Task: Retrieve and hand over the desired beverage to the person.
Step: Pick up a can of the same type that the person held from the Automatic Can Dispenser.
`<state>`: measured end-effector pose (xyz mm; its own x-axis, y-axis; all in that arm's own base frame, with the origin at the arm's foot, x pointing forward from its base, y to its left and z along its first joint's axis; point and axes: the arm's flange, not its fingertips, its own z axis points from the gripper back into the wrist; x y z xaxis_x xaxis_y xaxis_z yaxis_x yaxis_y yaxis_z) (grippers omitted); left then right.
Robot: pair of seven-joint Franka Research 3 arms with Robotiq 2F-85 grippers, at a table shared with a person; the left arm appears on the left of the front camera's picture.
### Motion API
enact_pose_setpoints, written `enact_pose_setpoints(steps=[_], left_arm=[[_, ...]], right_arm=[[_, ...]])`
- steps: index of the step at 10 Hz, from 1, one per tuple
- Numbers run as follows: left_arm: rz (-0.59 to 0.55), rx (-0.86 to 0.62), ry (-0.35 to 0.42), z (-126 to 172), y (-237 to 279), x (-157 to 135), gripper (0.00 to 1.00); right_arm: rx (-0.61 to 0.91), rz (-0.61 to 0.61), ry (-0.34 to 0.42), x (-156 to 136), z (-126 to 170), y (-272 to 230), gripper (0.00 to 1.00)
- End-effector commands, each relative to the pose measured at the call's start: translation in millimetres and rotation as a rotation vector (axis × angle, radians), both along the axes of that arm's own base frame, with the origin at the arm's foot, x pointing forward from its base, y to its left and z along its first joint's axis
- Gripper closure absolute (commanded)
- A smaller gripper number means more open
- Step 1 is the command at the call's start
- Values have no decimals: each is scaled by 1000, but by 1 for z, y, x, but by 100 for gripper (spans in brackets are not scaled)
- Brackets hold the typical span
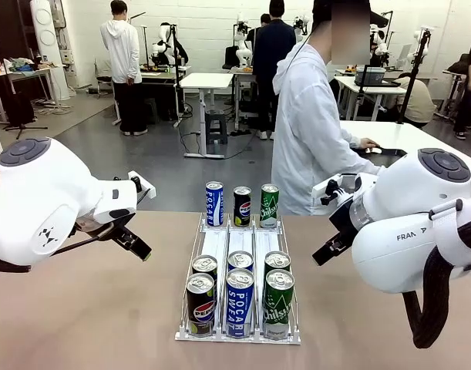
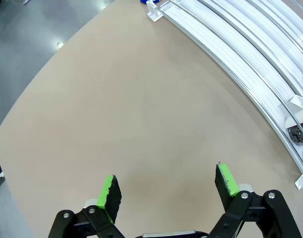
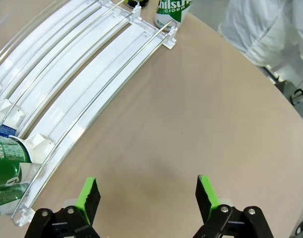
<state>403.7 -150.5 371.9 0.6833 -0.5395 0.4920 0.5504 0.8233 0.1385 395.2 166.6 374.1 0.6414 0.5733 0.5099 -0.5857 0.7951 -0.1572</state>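
- Step in hand: selection, ahead of any retrieval. No can is being gripped, and neither the left arm [image 1: 42, 200] nor the right arm [image 1: 412, 223] is reaching into the rack [image 1: 220, 337].
- Left jaws: released and standing wide apart, with nothing between the green pads [image 2: 109, 191]. They are hovering over the bare surface [image 2: 116, 109], beside the rack's white lanes.
- Right jaws: likewise released and empty, hovering over the surface on the rack's other side.
- Beverages: three lanes are holding upright cans.
  - At the near end a Pepsi can [image 1: 200, 302], a Pocari Sweat can [image 1: 239, 301] and a Chilsung cider can [image 1: 278, 302] are standing in front, each with a second can directly behind it.
  - At the far end one further can is standing on the table just beyond each lane, and the lane middles are lying bare.
- The person [image 1: 312, 131] is standing at the far side, just beyond the rack, with the body turned sideways and one hand [image 1: 368, 143] resting on a rear surface [image 1: 420, 139]. No pointing is showing, so the desired beverage cannot be told.
- Next move, as a judgement:
  - A choice must be read first.
  - The arm nearer the chosen lane should then be lowering released jaws around that can's body, clenching, lifting it clear of the rails, and carrying it across toward the person.
- Caution: the near cans are standing close together, so the pads are getting little room between neighbours.
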Motion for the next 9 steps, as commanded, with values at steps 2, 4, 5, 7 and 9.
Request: enact_pose_setpoints(steps=[2,4,5,7,9], left_arm=[[0,0,0,0,0,0,0],[0,0,0,0,0,0,0],[0,0,0,0,0,0,0],[0,0,0,0,0,0,0],[-40,36,-105,36,-1,-14,0]], right_arm=[[0,1,0,0,0,0,0],[0,1,0,0,0,0,0],[0,1,0,0,0,0,0],[0,1,0,0,0,0,0],[-22,35,-41,-24,32,3,0]])
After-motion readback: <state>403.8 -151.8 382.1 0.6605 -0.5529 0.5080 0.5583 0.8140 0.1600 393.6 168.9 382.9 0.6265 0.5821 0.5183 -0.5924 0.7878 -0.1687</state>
